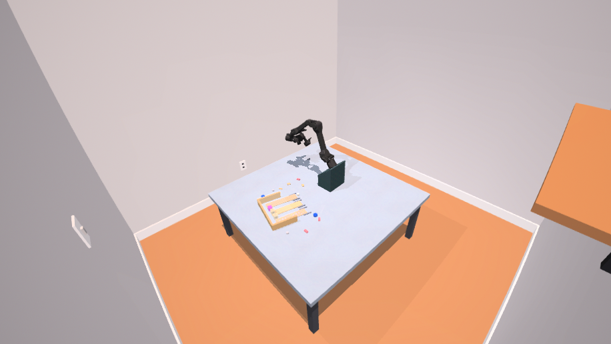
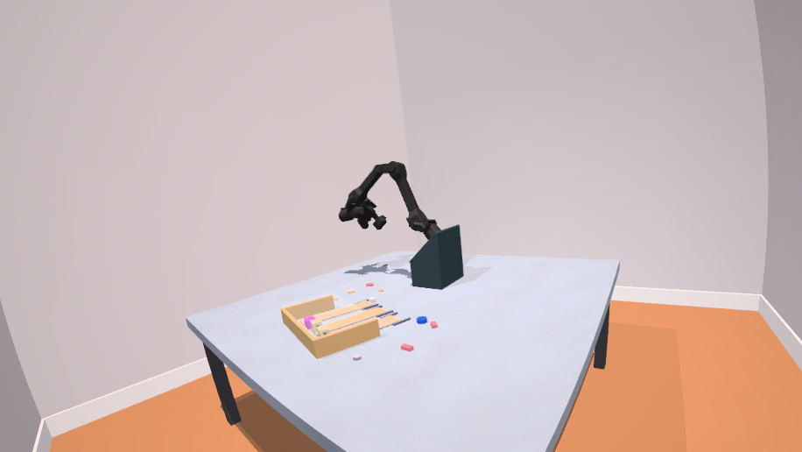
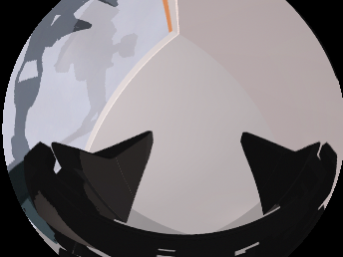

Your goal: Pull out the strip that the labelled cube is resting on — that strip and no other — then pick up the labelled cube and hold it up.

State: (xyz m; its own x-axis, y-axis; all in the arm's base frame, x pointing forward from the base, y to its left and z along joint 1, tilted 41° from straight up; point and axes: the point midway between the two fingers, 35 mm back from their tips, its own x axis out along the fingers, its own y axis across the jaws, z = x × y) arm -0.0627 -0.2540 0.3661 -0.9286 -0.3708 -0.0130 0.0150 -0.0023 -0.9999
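Observation:
A wooden tray [image 1: 284, 224] [image 2: 348, 341] lies on the table's left part. Light wooden strips [image 1: 285, 207] [image 2: 352, 321] lie side by side in it, with dark handle ends sticking out toward the arm. A pink cube [image 1: 269, 207] [image 2: 308, 321] and a beige cube [image 2: 317, 325] sit at the tray's closed end; I cannot read any label at this size. My gripper [image 1: 304, 141] [image 2: 370, 222] [image 3: 199, 136] is open and empty. It hangs high over the table's back part, far from the tray. The wrist view shows only wall and table edge.
The arm stands on a dark teal block [image 1: 331, 178] [image 2: 437, 264] at the back of the table. A blue disc [image 1: 315, 215] [image 2: 421, 320], pink bits [image 1: 305, 231] [image 2: 406, 347] and small orange bits [image 1: 289, 184] [image 2: 350, 291] lie scattered around the tray.

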